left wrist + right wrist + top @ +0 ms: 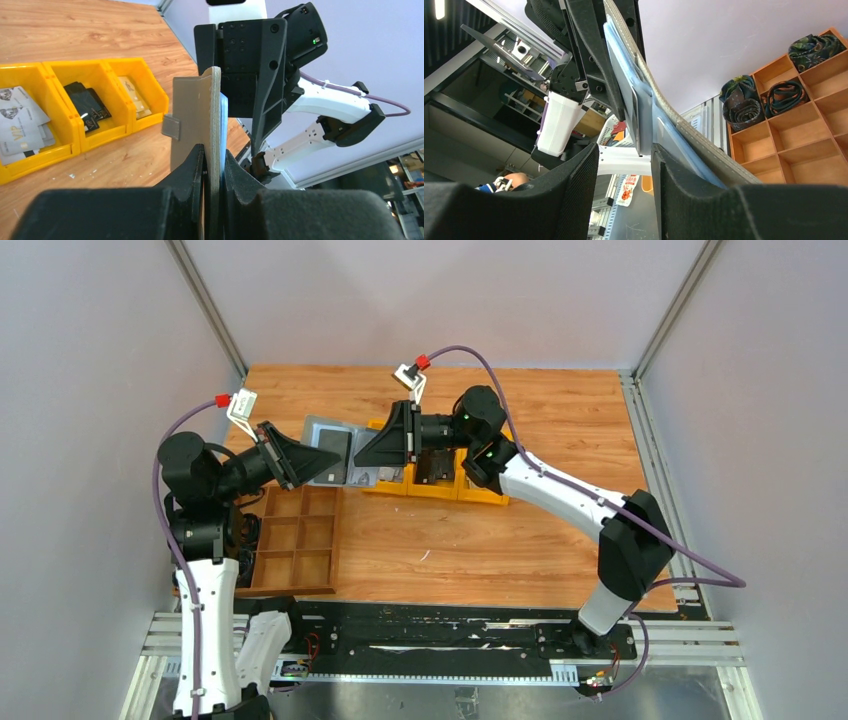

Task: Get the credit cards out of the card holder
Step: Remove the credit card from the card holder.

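Closest to my left wrist camera, the left gripper pinches the lower edge of the upright grey-blue soft folding card holder, held clear of the table. Only my right wrist view shows a thin grey card jutting from its blue pocket, between the right gripper's parted fingers; I cannot tell whether they touch it. Behind, yellow plastic bins hold loose cards.

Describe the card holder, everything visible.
The card holder is a flat grey-blue wallet of soft, felt-like material with a small tab on one edge and bluish inner pockets. It is held off the table, edge-on to both wrist cameras, one edge clamped by the left gripper. The right gripper straddles an inner layer, jaws apart.
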### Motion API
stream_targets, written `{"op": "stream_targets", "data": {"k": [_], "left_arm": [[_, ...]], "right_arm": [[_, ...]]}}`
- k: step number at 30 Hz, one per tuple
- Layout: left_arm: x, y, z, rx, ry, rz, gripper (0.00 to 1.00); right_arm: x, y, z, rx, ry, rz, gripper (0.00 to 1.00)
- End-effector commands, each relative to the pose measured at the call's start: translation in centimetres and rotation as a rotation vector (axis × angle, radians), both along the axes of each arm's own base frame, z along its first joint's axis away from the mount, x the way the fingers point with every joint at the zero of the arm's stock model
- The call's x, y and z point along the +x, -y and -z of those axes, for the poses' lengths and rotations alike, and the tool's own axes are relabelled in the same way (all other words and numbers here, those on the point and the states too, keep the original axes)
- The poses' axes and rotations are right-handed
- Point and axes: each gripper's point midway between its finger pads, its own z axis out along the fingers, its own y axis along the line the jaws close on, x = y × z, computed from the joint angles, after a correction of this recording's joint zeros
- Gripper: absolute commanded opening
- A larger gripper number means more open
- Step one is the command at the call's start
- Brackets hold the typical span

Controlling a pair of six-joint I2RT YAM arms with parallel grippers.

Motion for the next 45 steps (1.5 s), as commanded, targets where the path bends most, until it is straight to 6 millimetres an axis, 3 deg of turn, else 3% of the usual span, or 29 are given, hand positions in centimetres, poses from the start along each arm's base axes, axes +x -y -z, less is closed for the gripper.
{"op": "stream_targets", "data": {"k": [1,13,22,30,35,38,45], "left_arm": [[-1.3,0.5,-0.8,-0.017,0.024,0.057,0.02],[-0.7,0.2,-0.3,-0.006,0.037,0.020,0.05],[-0.6,-0.1,0.4,0.031,0.050,-0.012,0.07],[-1.1,0.2,1.1,0.032,0.036,0.019,0.25],[-1.8,0.7,0.5,-0.008,0.006,0.086,0.40],[-2.0,0.9,-0.2,-0.032,0.007,0.102,0.38],[-2.0,1.0,-1.5,-0.063,0.020,0.106,0.21]], "right_arm": [[-0.9,-1.0,-0.2,0.036,-0.018,-0.066,0.46],[-1.6,-2.1,-1.4,0.087,-0.034,-0.121,0.38],[-1.3,-2.6,-1.5,0.094,-0.052,-0.123,0.21],[-1.1,-2.8,-1.1,0.089,-0.076,-0.112,0.00],[-1.6,-2.2,-0.9,0.093,-0.064,-0.116,0.00],[-1.8,-1.8,-0.5,0.087,-0.063,-0.118,0.00],[-1.8,-0.3,1.0,0.070,-0.070,-0.097,0.00]]}}
